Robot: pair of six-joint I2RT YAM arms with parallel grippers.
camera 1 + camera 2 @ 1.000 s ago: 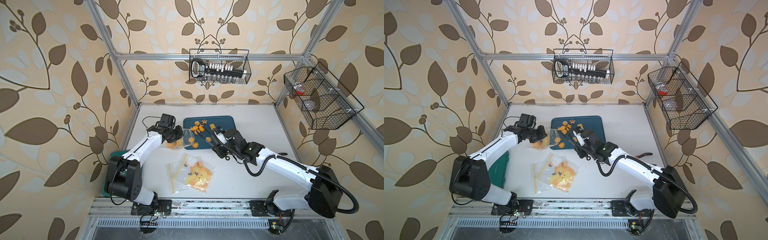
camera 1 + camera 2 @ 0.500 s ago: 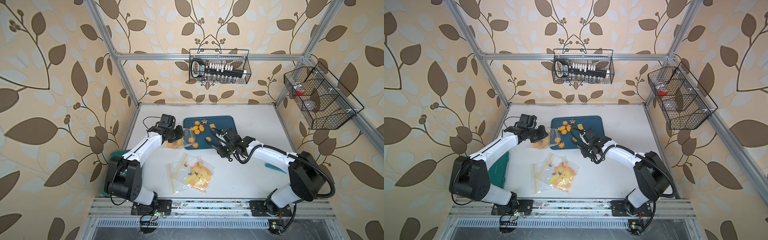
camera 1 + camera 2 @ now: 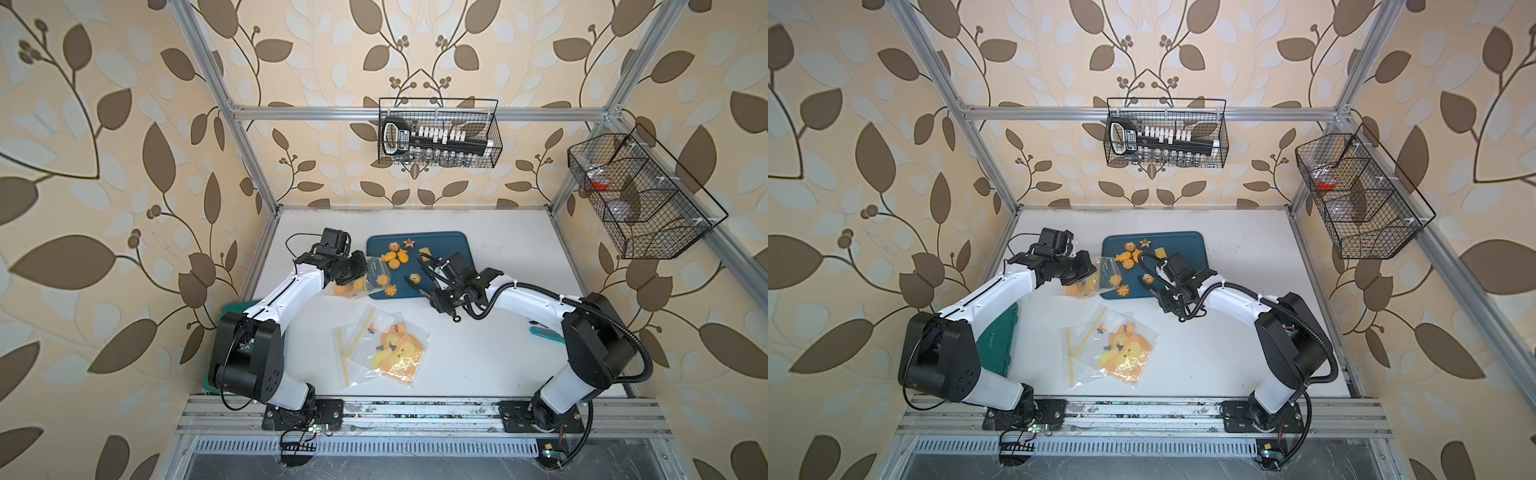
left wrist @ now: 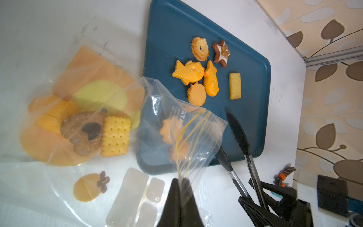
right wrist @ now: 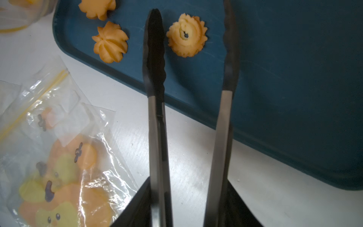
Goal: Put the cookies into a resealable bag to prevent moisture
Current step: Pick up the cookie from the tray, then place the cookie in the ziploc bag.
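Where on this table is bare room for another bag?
Free: white table between dark blue tray and right frame post; front edge beside printed clear bags. Crowded: tray's left half, with cookies, held clear bag, left gripper, black-tipped tongs.

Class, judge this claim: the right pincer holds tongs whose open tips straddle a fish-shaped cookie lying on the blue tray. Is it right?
Wrong in one point: the cookie between the tips is a round, ridged swirl, not a fish, as the right wrist view shows. Otherwise as stated: the right pincer holds tongs, tips open, and the cookie lies on the blue tray.
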